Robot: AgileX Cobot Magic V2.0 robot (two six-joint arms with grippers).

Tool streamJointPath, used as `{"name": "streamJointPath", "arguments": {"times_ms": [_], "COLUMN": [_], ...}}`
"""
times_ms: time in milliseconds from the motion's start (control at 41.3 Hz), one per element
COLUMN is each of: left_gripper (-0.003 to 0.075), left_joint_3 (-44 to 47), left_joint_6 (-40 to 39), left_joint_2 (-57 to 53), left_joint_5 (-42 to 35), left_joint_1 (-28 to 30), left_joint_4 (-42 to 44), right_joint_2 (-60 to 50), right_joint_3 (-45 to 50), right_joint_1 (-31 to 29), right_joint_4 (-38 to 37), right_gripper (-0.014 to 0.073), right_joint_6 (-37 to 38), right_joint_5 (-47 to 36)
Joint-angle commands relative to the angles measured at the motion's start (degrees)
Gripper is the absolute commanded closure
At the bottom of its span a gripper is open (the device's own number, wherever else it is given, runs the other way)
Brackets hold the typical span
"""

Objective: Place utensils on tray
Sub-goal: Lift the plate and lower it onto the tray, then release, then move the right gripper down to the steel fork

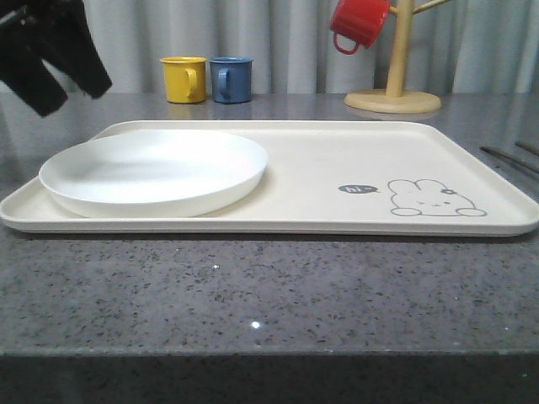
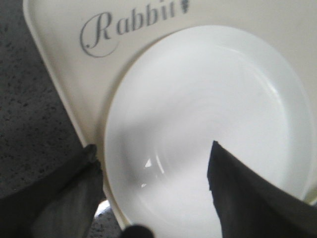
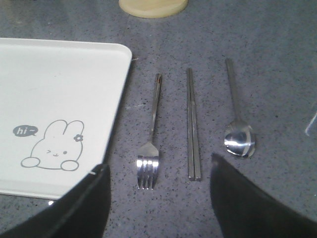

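Tools [image 3: 156,198] [image 2: 153,193] gape wide, gripping nothing.

Front view: camera low, near the table's [image 1: 269,295] front edge, facing forward across the tray [image 1: 337,177] toward a curtain [image 1: 278,42] behind. Left wrist view: camera close above the white plate [image 2: 208,124], looking steeply down between two dark fingers [image 2: 247,198]; the plate and the tray are shared with the front view. Right wrist view: camera higher, looking down and forward over fork [image 3: 151,139], chopsticks [image 3: 192,124] and spoon [image 3: 237,134] beside the tray edge; the rabbit drawing [image 3: 57,144] and wooden stand base [image 3: 152,7] also appear in the front view.
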Motion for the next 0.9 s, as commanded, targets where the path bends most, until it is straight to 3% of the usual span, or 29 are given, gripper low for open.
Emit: {"name": "streamJointPath", "arguments": {"times_ms": [0, 218, 412, 533, 872], "left_gripper": [0.0273, 0.0319, 0.0321, 0.0321, 0.0321], "left_joint_3": [-1.9, 0.7, 8.4, 13.7, 24.9], "left_joint_6": [0.6, -1.8, -20.1, -27.1, -27.2], "left_joint_2": [-7.4, -17.7, -27.8, -34.5, -47.9], "left_joint_5": [0.8, 1.8, -0.7, -3.4, -11.2], "left_joint_1": [-3.5, -15.7, -25.3, -26.5, -26.5], "left_joint_4": [0.5, 9.0, 29.5, 33.6, 32.7], "right_joint_2": [0.7, 0.7, 0.7, 0.7, 0.7], "right_joint_3": [-2.0, -2.0, -2.0, -2.0, -2.0], "right_joint_1": [-0.2, -0.2, -0.2, -0.2, -0.2], "right_joint_4": [-0.4, -0.4, -0.4, -0.4, -0.4], "right_gripper": [0.0127, 0.0127, 0.0127, 0.0127, 0.0127], "right_joint_6": [-0.4, -0.4, -0.4, -0.4, -0.4], "right_joint_5": [-3.7, -3.7, -3.7, -3.7, -4.0]}}
